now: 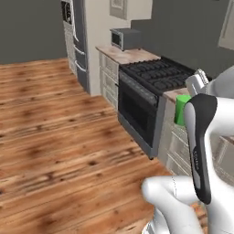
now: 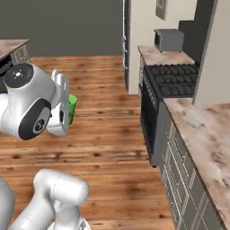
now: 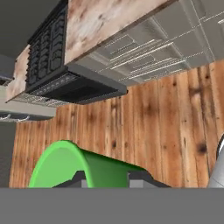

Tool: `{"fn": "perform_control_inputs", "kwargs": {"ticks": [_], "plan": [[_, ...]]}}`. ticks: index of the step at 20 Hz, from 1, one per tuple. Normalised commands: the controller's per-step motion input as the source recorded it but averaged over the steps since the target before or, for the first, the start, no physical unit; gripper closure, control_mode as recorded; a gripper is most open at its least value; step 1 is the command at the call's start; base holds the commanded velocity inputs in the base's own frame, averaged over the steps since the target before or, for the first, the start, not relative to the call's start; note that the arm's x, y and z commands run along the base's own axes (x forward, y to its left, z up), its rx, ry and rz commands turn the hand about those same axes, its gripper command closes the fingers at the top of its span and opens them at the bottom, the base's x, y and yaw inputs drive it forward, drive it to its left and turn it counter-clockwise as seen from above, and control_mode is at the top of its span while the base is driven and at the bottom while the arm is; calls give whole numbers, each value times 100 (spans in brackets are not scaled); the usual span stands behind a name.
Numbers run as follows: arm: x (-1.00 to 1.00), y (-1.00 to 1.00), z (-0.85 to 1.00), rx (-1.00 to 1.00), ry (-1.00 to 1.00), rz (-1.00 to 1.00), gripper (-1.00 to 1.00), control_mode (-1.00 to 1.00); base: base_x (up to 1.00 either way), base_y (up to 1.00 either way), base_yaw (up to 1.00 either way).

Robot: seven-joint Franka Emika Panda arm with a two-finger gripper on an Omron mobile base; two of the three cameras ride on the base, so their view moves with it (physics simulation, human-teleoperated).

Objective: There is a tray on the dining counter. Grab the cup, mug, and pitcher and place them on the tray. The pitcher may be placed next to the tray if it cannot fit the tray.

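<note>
Fingers (image 3: 106, 180) clamped on the cup (image 3: 83, 168), lengthwise, one tip at the rim, one near the base; cup carried in air over the wood floor (image 3: 175, 122), clear of the stove (image 1: 153, 80) and marbled bench (image 2: 202, 130). Judged: light, rigid, smooth tapered wall, so may slip w/ a loose grip. Best hold is mid-body. Tray not sighted.

Marbled worktop (image 2: 204, 134) — toaster (image 2: 168, 40) on it
</note>
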Motion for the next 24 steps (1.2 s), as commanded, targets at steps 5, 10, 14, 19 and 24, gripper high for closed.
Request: {"fn": "perform_control_inputs", "kwargs": {"ticks": [5, 10, 14, 19, 24], "plan": [[0, 0, 0, 0, 0, 0, 100, 100, 0, 47, 81], [0, 0, 0, 0, 0, 0, 100, 100, 7, 29, 64], [0, 0, 0, 0, 0, 0, 100, 100, 16, 30, 59], [0, 0, 0, 0, 0, 0, 100, 100, 58, 4, 17], [0, 0, 0, 0, 0, 0, 100, 100, 100, 0, -13]]}}
